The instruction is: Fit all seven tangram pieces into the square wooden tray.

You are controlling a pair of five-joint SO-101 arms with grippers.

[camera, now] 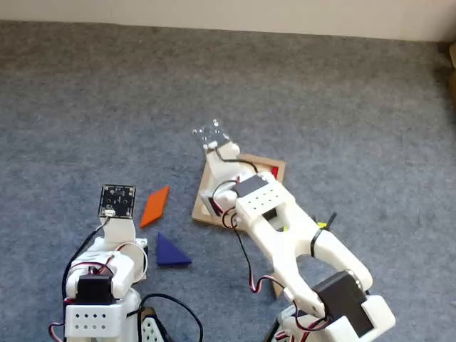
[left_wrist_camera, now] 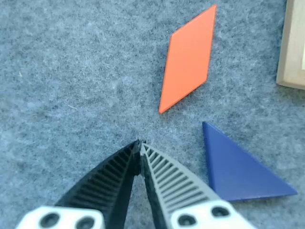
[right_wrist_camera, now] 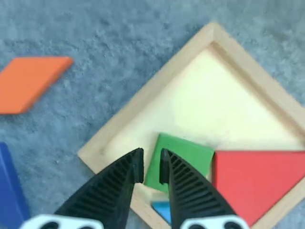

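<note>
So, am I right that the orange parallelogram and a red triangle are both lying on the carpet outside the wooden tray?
Not quite: the triangle beside the orange parallelogram is blue, not red, as the left wrist view shows. Both do lie on the carpet outside the wooden tray.

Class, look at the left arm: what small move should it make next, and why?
Probably open the shut left end effector and ease it toward the orange parallelogram: that piece lies on the carpet, outside the tray, just ahead.
</note>
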